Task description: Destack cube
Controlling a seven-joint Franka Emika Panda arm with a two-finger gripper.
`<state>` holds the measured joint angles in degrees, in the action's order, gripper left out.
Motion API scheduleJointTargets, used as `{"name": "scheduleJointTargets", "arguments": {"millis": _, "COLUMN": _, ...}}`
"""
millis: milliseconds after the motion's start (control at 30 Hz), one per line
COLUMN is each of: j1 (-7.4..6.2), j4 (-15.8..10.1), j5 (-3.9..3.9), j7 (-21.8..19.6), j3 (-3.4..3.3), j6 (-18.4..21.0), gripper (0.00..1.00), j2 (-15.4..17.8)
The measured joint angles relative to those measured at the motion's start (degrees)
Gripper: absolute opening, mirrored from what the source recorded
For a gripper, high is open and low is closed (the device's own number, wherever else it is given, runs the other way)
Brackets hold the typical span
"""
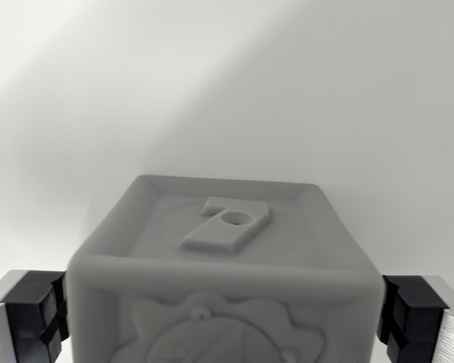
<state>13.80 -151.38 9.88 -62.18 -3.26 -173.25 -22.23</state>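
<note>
A single grey cube [216,283] is seen in the wrist view, filling the lower middle of the frame and cut off by the bottom edge. Its upper face carries a raised numeral 7 with a small round hole in it, set inside a shallow circular ring and a raised border; the face turned toward the camera bears a scalloped relief, only partly in view. The cube is located between the two black pads of the claw [223,318]. The pad [34,314] at the wrist view's left lies against or just beside the cube's left edge, and the pad at the wrist view's right lies just beside the right edge; whether true contact is made cannot be told, as the near edges are blurred. The claw is thus set narrowly about the cube's width. Brushed metal fingers are visible outside each pad at the lower corners. Behind and to both sides of the cube only a plain white surface [227,91] is recorded, shaded darker toward the upper right. What the cube rests on is hidden.
</note>
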Motion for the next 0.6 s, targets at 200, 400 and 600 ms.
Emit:
{"name": "scheduleJointTargets", "arguments": {"millis": 200, "j1": -0.03, "j4": -0.01, "j5": 0.0, "j7": -0.01, "j3": -0.01, "j6": 0.01, "gripper": 1.0, "j2": 0.01}}
{"name": "scheduleJointTargets", "arguments": {"millis": 400, "j1": -0.39, "j4": -0.25, "j5": -0.03, "j7": -0.07, "j3": -0.38, "j6": 0.5, "gripper": 1.0, "j2": 0.87}}
{"name": "scheduleJointTargets", "arguments": {"millis": 600, "j1": -1.25, "j4": -0.8, "j5": -0.32, "j7": -0.34, "j3": -1.36, "j6": 2.21, "gripper": 1.0, "j2": 3.16}}
